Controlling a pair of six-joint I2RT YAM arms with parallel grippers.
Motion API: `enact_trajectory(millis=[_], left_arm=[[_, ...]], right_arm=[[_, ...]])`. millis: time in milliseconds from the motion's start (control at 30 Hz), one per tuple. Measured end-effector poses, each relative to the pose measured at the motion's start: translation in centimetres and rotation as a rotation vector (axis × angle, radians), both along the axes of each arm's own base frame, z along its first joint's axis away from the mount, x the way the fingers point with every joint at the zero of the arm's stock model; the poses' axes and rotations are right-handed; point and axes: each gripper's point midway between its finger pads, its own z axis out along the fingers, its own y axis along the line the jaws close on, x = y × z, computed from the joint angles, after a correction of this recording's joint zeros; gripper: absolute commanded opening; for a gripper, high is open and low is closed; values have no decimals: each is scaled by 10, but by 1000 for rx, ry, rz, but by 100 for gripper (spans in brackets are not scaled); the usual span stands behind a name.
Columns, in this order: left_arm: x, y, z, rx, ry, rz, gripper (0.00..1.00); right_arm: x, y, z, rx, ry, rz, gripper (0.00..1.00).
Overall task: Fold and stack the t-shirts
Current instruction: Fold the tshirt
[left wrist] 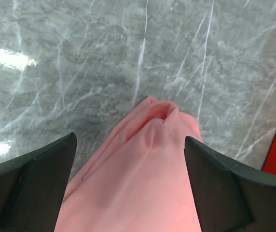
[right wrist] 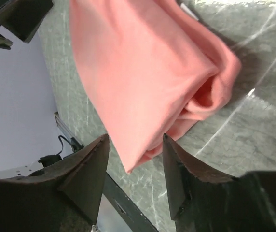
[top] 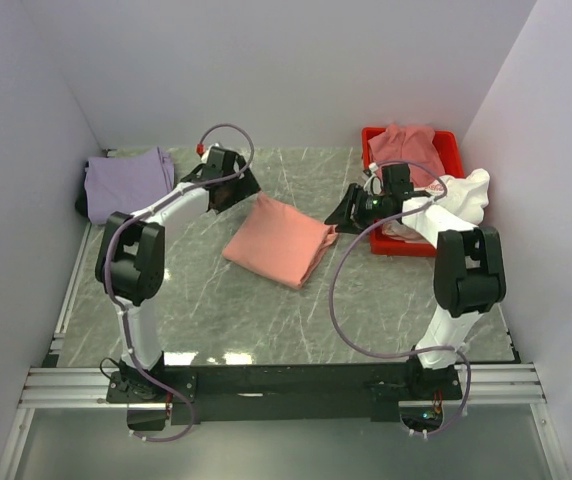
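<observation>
The left arm (top: 166, 205) and right arm (top: 436, 335) have white links, black joints, looping mauve cables (top: 332, 290); 2 black wedge fingers (left wrist: 32, 183) each.

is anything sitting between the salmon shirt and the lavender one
Nothing lies on the table between the salmon shirt and the lavender shirt at far left. Only the left arm crosses that stretch, its open left gripper at the salmon shirt's far corner.

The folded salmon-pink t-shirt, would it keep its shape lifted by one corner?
Probably not: the salmon-pink t-shirt has soft rolled folds, so it would likely droop open. It looks light, thin layers. Pushed on the smooth table, it may bunch.
</observation>
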Motion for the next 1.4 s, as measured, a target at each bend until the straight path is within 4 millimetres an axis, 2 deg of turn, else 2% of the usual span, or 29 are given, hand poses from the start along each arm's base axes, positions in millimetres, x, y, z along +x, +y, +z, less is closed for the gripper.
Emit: enact_trajectory(millis=[67,200,300,400,467,567,700,967,1100,1200,1400], left_arm=[[-3,4,7,-6,-13,5,99],[-22,6,28,-28,-46,-8,99],[-39,5,44,-62,-75,-31,99],[-56,1,53,-107,-93,-67,99],[-64,-5,50,-136,-83,-97,99],[-76,-14,33,-178,-51,-140,99],[-94,-21,-3,-202,38,-177,99],[-120,-23,-48,-237,144,-194,100],[-123,-23,-49,-258,126,-191,99],[-134,-19,-49,-272,113,-186,99],[-175,-13,-49,-311,118,-181,99]], right_arm=[[-2,2,9,2,-17,6,59],[-17,13,39,1,-103,35,61],[-43,40,60,13,-171,102,61],[-74,75,66,52,-192,192,61],[-95,98,61,88,-176,249,62],[-120,123,45,109,-115,317,62],[-130,144,23,112,-70,360,62],[-122,140,-41,22,50,319,62],[-130,129,-59,-6,85,308,62],[-140,117,-75,-28,115,301,62],[-148,102,-73,-35,93,306,62]])
